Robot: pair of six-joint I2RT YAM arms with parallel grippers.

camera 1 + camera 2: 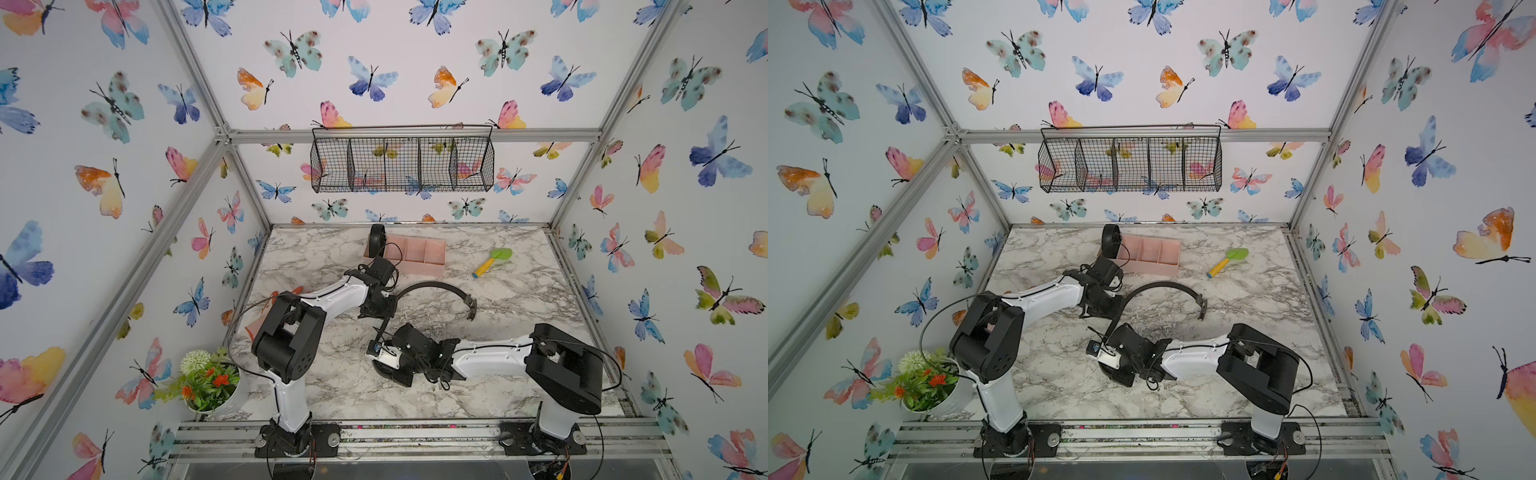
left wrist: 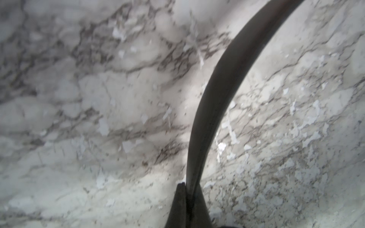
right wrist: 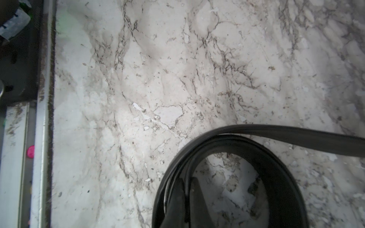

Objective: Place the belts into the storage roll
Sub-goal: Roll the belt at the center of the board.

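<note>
- We see open marble table [image 1: 519, 332] to the right of the arcing belt [image 1: 436, 286], out to the frame edge.
- A green toy shovel [image 1: 492, 261] lies near the storage roll [image 1: 419, 271] at the back.
- A rolled belt [image 1: 377, 240] stands at its left end; inside or beside, we cannot tell.
- The left gripper [image 2: 189, 199] is clamped on the arcing belt's strap; the right gripper [image 3: 187, 197] pinches its coiled part.

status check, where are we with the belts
Left gripper shut on belt, right gripper shut on its coiled end. Other belt coiled at storage roll's end. Toy shovel nearby, not blocking.
</note>
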